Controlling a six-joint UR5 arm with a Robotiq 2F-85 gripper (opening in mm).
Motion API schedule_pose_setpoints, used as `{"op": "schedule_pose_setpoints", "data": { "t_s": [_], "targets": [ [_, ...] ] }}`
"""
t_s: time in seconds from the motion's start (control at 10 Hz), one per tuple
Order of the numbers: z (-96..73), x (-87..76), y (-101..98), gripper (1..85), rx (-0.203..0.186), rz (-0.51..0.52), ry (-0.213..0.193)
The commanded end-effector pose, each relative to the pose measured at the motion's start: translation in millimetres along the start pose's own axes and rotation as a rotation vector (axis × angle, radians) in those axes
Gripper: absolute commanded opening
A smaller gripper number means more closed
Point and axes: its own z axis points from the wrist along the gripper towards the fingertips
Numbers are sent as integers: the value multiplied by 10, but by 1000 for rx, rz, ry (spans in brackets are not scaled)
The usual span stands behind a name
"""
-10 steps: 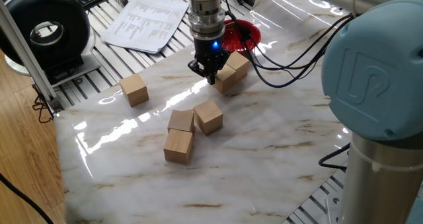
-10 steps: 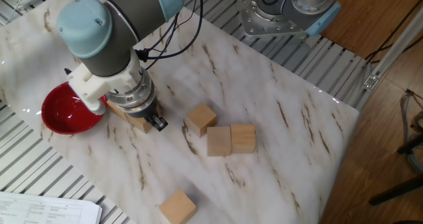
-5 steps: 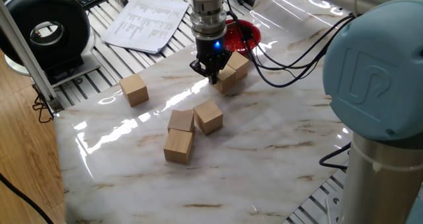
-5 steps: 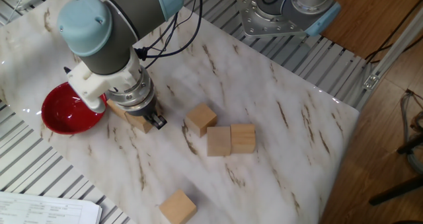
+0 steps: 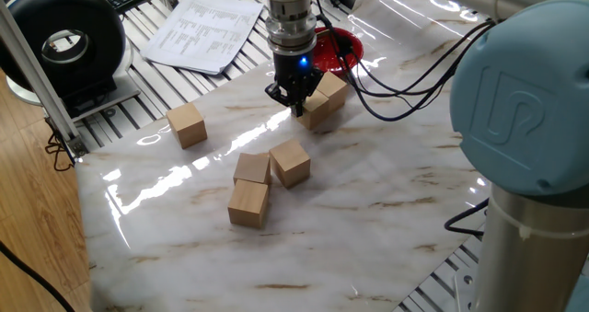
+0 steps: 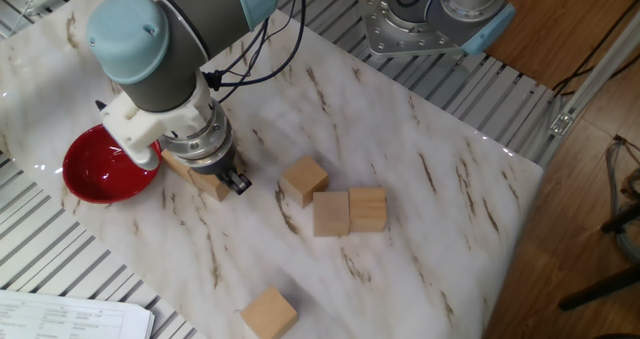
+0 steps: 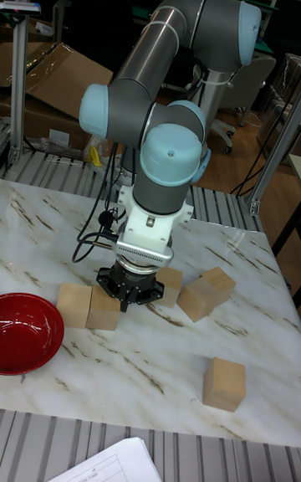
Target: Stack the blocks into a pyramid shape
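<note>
Clearly risky: claw (image 5: 296, 105) down low at the pair of blocks (image 5: 322, 98) beside the red bowl (image 5: 337, 47) in the upper middle of the frame, fingers already closed; a slight sideways move could shove a block against its touching neighbour or into the bowl. Elsewhere, three blocks (image 5: 267, 181) clustered mid-table (image 5: 386, 211), one alone (image 5: 187, 124) at left. Cubes, so no long axis; turned at various angles, but the pair by the bowl sits flush, faces aligned.
</note>
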Motion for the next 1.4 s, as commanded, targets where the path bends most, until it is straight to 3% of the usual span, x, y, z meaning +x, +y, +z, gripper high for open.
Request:
{"op": "schedule_pose_setpoints", "data": {
  "t_s": [0.0, 0.6, 0.8, 0.9, 1.0, 1.3],
  "targets": [
    [-17, -26, 58, 13, -24, 11, -8],
    [-28, -47, 173, 13, -43, 29, -14],
    [-112, -43, 329, 13, -48, 42, -5],
    [-154, -39, 482, 13, -84, 35, -1],
    [-194, -67, 574, 13, -90, -12, -9],
    [-354, -281, 889, 10, -106, -34, -39]
  ]
}}
